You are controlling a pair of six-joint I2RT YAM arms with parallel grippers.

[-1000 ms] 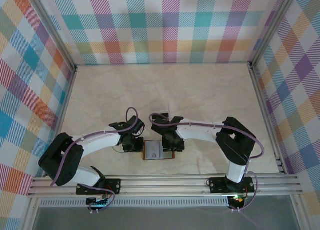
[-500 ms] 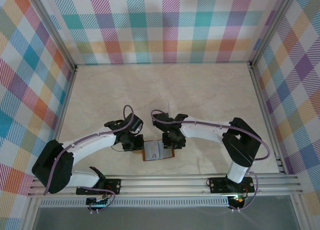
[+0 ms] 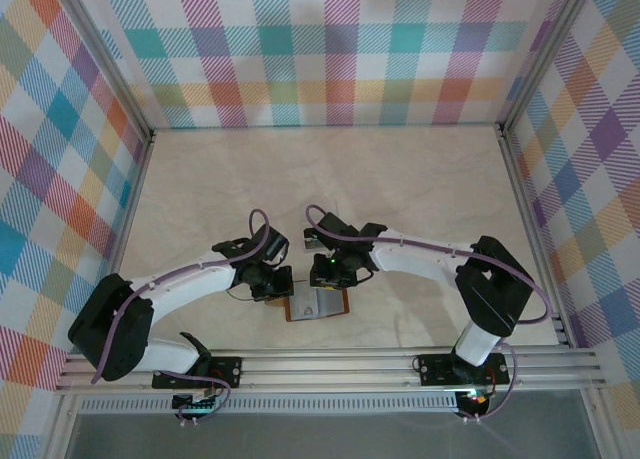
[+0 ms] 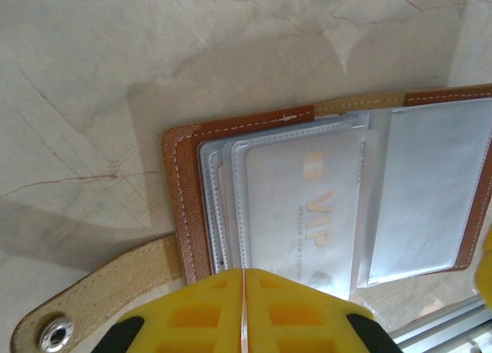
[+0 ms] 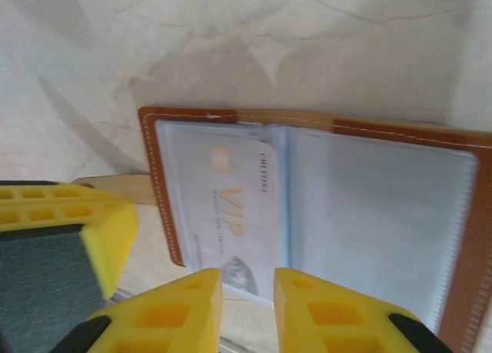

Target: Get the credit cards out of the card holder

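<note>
— What's on the tabletop (image 3: 400, 179)?
— The card holder (image 3: 318, 304), lying open near my claws, with a pale card (image 5: 231, 214) in its clear pocket.
— Claws?
— I see my left claw (image 4: 244, 280) pressed together at the holder's edge and my right claw (image 5: 247, 284) slightly spread over the card's edge.

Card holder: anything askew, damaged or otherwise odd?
Nothing stands out. The card holder lies open and flat on the table, leather intact, snap tab splayed out to the side. The VIP card sits straight in a clear sleeve; the sleeves fan only slightly.
</note>
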